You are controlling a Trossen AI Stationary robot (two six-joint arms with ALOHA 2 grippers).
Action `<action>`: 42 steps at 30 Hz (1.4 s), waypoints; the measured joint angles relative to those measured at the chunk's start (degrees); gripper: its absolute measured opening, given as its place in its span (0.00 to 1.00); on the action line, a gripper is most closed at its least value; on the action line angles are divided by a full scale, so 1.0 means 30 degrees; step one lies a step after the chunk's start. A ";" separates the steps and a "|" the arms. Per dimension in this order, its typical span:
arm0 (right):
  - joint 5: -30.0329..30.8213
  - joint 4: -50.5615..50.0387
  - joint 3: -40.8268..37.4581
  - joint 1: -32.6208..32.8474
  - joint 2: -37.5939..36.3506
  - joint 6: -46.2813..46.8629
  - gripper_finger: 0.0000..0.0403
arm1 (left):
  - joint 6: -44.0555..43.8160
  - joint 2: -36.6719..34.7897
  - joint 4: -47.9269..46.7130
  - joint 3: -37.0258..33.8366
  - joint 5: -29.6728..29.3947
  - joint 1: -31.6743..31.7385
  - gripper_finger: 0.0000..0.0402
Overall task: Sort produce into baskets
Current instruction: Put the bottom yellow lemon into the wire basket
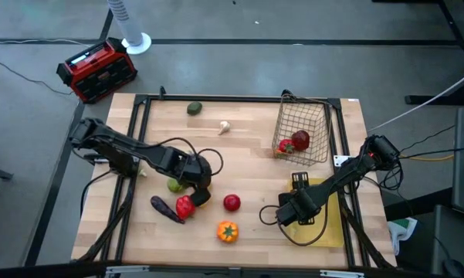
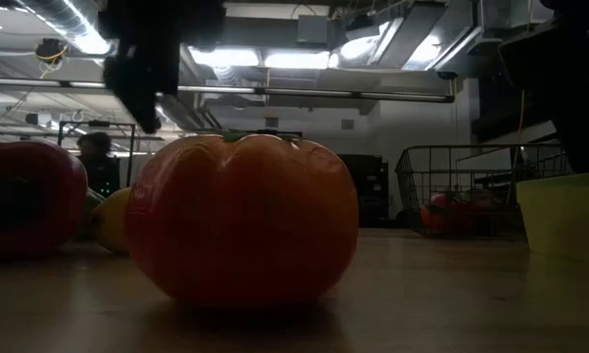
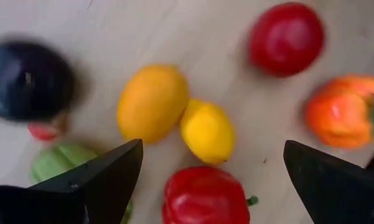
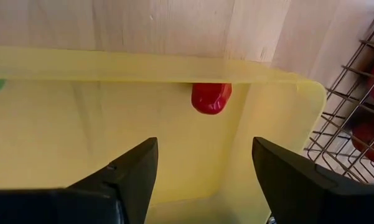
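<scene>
Nearest my low camera sits the orange pepper (image 2: 243, 218), filling the view on the front of the bench (image 1: 255, 162), with a red piece just beside it. My left hand (image 3: 213, 177) hangs above the cluster at the bench's front left, fingers spread wide and holding nothing. Between its fingers I see the red pepper (image 3: 204, 196) directly below, with the lemon (image 3: 206, 132) and an orange fruit (image 3: 152, 102) touching each other just beyond it, the red apple (image 3: 286, 38) farther off, the purple eggplant (image 3: 27, 79) and a green piece (image 3: 59, 163) to the side.

These toys look like smooth, hard, hollow plastic: light and stiff, but I'd judge them slippery and apt to roll or squirt out of a pinch. For the red pepper I would close across its broad middle, not near the stem, and square on so it doesn't pop free into the lemon.

My right hand (image 4: 202, 165) hovers over the yellow tray (image 4: 143, 65) at the bench's front right, fingers partly open and empty; a red piece (image 4: 211, 98) shows through the tray wall. The wire basket (image 1: 303, 133) at the back right already holds red produce. A green avocado (image 1: 194, 108) and white garlic (image 1: 225, 127) lie well apart near the back edge.
</scene>
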 joint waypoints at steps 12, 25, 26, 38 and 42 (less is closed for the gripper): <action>0.0001 0.0004 0.0000 0.0000 0.0000 0.0000 0.64 | -0.4194 0.0011 0.3331 -0.2667 -0.0291 -0.0414 0.95; 0.0001 0.0930 0.0000 0.0000 0.0000 0.0000 0.64 | -0.5879 0.0026 0.5919 -0.4204 -0.0369 -0.1200 0.95; 0.0001 0.0931 0.0000 0.0000 0.0000 0.0000 0.64 | -0.5879 0.0026 0.6156 -0.4204 -0.0384 -0.1292 0.95; -0.0001 0.0930 0.0000 0.0004 0.0000 0.0000 0.64 | -0.4531 0.0019 0.9336 -0.4197 -0.0814 -0.2112 0.95; 0.0000 0.0930 0.0000 0.0001 0.0000 0.0000 0.64 | -0.4555 0.0019 0.9259 -0.4197 -0.0806 -0.2187 0.95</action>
